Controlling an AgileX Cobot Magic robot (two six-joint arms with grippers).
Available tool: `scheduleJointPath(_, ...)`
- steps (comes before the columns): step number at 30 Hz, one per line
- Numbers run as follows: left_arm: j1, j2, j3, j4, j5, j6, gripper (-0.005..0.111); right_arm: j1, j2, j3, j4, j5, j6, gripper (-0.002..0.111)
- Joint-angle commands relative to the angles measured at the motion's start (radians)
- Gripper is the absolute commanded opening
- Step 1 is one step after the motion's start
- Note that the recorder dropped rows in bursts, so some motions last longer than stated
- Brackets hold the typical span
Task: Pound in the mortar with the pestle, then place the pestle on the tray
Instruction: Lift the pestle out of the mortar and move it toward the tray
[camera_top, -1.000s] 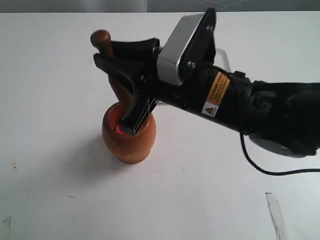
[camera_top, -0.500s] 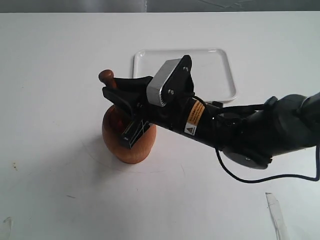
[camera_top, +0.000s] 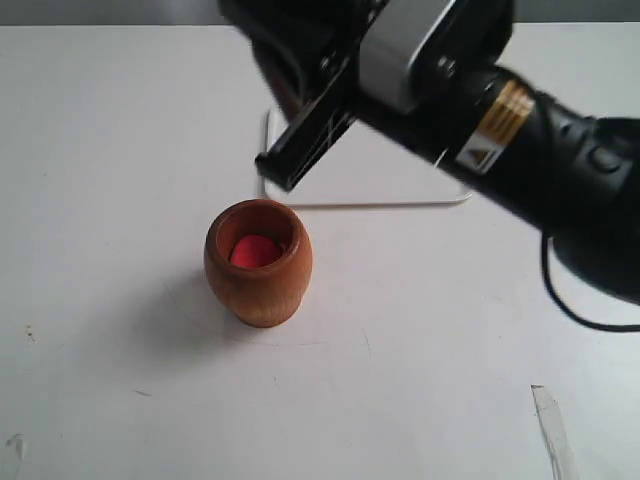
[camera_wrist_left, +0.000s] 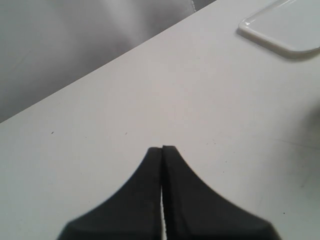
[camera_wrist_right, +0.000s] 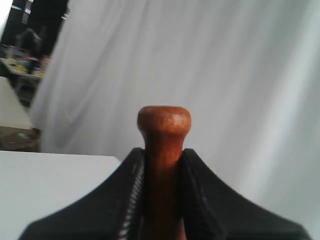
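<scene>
The reddish-brown mortar stands upright on the white table with the red ball showing inside it. My right gripper is shut on the pestle, whose small knob sticks out past the fingertips. In the exterior view the right gripper hangs high above and behind the mortar, well clear of it, and largely covers the white tray. Only part of the pestle can be made out there. My left gripper is shut on nothing above bare table, with a corner of the tray beyond it.
The right arm stretches in from the right above the table. A clear strip lies near the front right edge. A grey curtain hangs behind the table.
The right gripper pushed the pestle down into the mortar, then lifted it out and rose up over the tray. The red ball is now uncovered.
</scene>
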Motion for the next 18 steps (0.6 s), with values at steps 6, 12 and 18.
scheduleJointPath(6, -0.008, -0.001, 0.001, -0.007, -0.003, -0.008, 0.000, -0.064, -0.167, -0.234, 0.680, 0.712, -0.653, 0.000)
scheduleJointPath(12, -0.008, -0.001, 0.001, -0.007, -0.003, -0.008, 0.000, -0.206, -0.111, -0.370, 0.731, 0.983, -0.643, 0.000)
scheduleJointPath(18, -0.008, -0.001, 0.001, -0.007, -0.003, -0.008, 0.000, -0.335, 0.067, -0.529, 0.729, 1.327, -0.591, 0.000)
